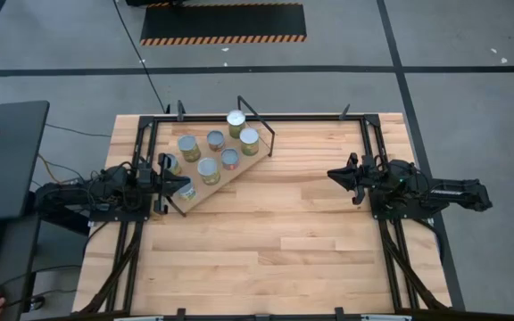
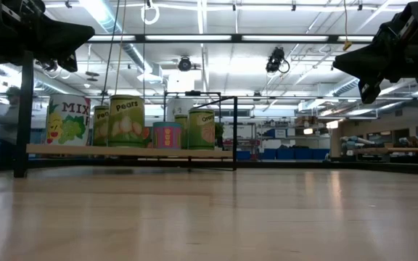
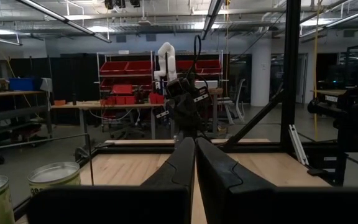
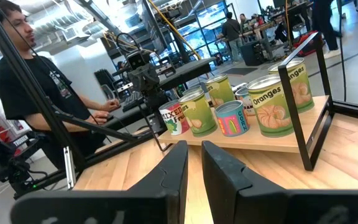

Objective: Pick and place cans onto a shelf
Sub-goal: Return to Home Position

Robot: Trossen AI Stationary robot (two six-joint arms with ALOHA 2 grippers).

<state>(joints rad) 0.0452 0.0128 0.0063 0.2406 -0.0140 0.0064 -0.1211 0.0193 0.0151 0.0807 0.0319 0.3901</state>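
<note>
The slatted wooden tabletop (image 1: 275,241) carries the shelf (image 1: 205,189) at its far left, set at a slant to the edges. All eight cans (image 1: 216,140) that I can make out stand upright on the shelf's board; none shows on the bare wood. From table height the labels read mixed fruit (image 2: 67,119) and pears (image 2: 127,121), and the right wrist view adds a large oranges can (image 4: 278,99) at the end by the black wire frame. The left gripper (image 1: 168,183) sits just beside the shelf's left corner and points across it, with the nearest can below its tips and partly hidden by them. Its fingers (image 3: 179,163) are together and hold nothing. The right gripper (image 1: 335,175) hovers over the right half of the tabletop, well apart from the shelf and pointing toward it. Its fingers (image 4: 173,168) are all but together, with a thin slit between them, and also empty. Both grippers hang well above the wood in the low view. With the stacking apparently done, what remains is the retreat. The left arm is much the nearer, and the can lies below its pointing line, so I judge it should pull straight back from the corner rather than sweep sideways past the wire legs.
</note>
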